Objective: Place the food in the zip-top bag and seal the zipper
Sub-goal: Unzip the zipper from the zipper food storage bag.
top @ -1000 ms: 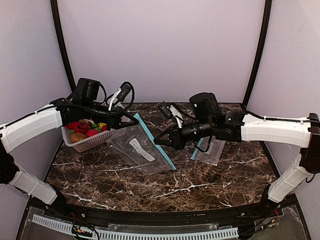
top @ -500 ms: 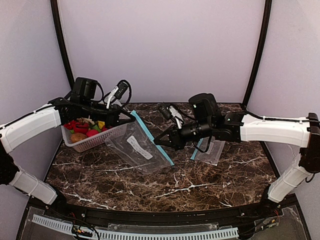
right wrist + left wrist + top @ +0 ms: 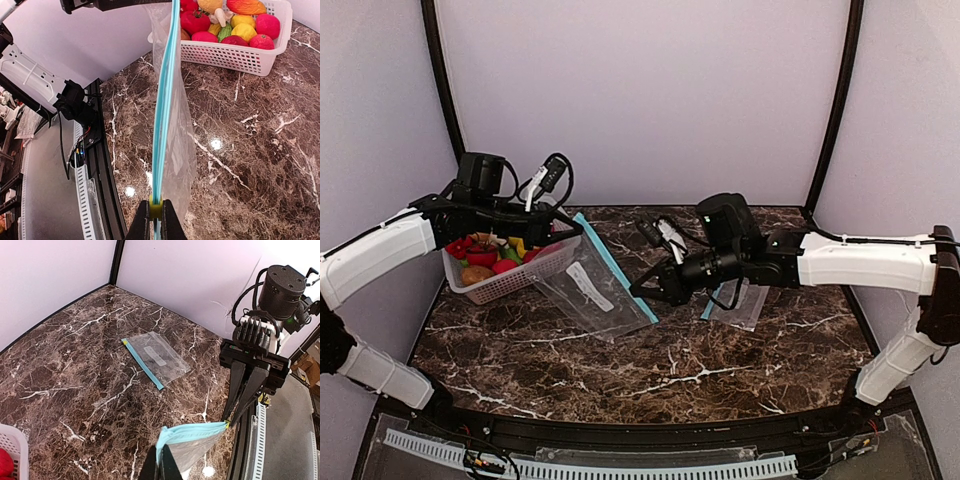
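Your right gripper [image 3: 154,219] is pinched on the zip-top bag [image 3: 176,150] at the yellow zipper slider, partway along the strip, and your left gripper [image 3: 159,466] at one zipper end, holding it off the table. The food [image 3: 235,31] sits in the white basket [image 3: 240,57].

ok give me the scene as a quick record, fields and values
left hand: shut on one end of the bag's zipper strip
right hand: shut on the yellow slider, short of the other end
bag: held off the table between both hands, teal strip stretched, no food seen inside
food: all in the basket
basket: far left of table, beside the bag
spare bag: flat on table, under the right arm
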